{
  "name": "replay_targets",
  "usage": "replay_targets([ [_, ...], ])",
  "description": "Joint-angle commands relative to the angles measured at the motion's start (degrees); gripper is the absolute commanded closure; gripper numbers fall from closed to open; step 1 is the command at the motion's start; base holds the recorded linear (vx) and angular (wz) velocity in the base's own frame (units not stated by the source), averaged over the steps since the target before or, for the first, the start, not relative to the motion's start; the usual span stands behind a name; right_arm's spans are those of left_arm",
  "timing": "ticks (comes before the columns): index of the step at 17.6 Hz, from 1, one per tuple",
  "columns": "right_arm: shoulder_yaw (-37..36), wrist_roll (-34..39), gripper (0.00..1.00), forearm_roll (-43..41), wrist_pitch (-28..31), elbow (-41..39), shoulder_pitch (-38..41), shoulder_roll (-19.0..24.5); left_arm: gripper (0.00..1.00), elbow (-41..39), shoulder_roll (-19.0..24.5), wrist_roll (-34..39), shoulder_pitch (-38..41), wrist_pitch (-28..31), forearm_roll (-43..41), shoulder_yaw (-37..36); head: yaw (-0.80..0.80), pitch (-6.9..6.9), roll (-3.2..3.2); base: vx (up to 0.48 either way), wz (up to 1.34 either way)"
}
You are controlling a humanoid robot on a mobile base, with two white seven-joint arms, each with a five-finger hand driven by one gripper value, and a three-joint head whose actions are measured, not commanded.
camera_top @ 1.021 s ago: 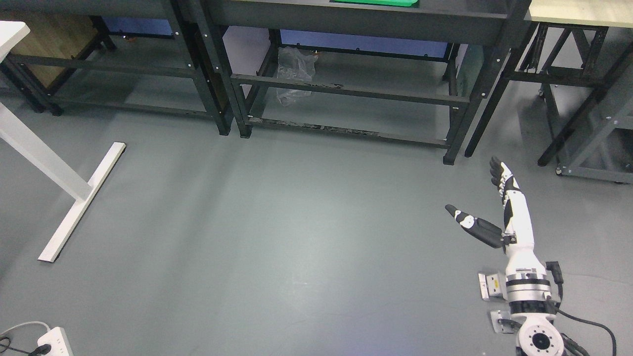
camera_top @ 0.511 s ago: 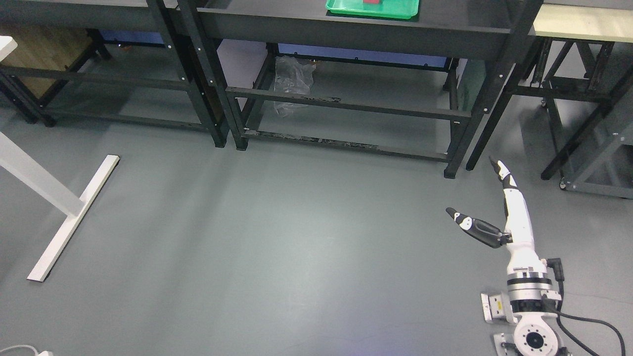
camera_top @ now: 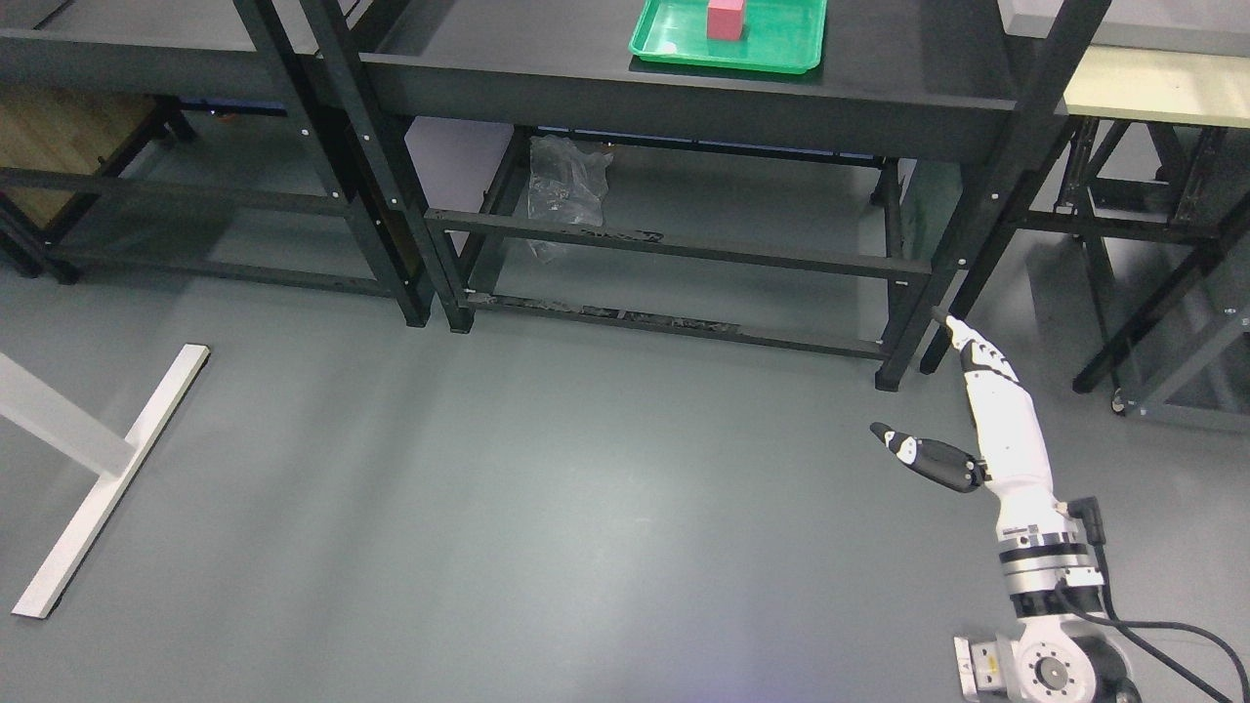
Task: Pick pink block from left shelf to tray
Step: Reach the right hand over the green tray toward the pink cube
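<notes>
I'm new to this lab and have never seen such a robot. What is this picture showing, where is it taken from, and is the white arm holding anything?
The picture comes from a camera on the robot's head, looking down at a grey floor. The white and black limb at the lower right is its right hand, fingers stretched out, thumb spread, holding nothing. The left arm is not in view. At the top, a black shelf carries a green tray with a pink block in it. A crumpled clear plastic bag lies lower in the shelf frame.
</notes>
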Motion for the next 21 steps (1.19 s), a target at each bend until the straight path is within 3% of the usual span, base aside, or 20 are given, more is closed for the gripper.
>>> replay_targets([
  [1,-1.3,-2.3,0.08,30.2,0.5,-0.2,-1.5,-1.0,0.0,-1.0,1.0,0.0,-1.3,0.0,-0.1,0.0,0.0,0.0,0.0,0.228,0.0],
  [6,-1.4,-2.4,0.08,28.8,2.2,-0.4,-2.5,1.5,0.0,-1.0,1.0,0.0,-1.3,0.0,-0.1,0.0,0.0,0.0,0.0,0.174,0.14],
  [21,-1.2,-2.4,0.07,25.8,2.2,-0.3,-3.3,1.5,0.0,-1.0,1.0,0.0,-1.3,0.0,-0.1,0.0,0.0,0.0,0.0,0.252,0.13],
])
